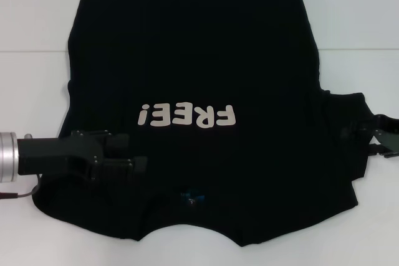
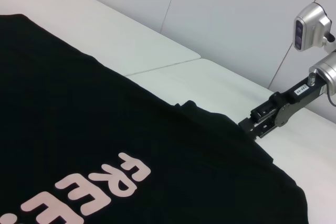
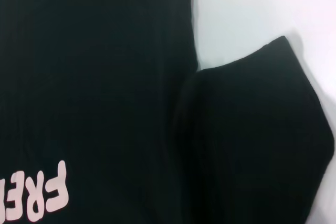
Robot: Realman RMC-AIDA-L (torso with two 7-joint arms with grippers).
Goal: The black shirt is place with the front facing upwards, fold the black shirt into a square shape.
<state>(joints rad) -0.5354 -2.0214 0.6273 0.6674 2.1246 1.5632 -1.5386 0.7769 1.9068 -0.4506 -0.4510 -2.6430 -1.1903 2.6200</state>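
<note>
Black cloth: the black shirt [image 1: 199, 60] lies spread print-up on the white desk [image 1: 37, 10]; no containers present. Left tool [image 1: 128, 157] hovers over the near-left shoulder, right tool [image 1: 374, 136] at the right sleeve edge (whether either is spread or pinching, I cannot tell). Risk: a shallow pinch would likely slip, bunching the fold.

A white table [image 1: 37, 129] filled the scene, a seam crossing it; pale panelled walls [image 2: 236, 19] rose behind its far edge.
</note>
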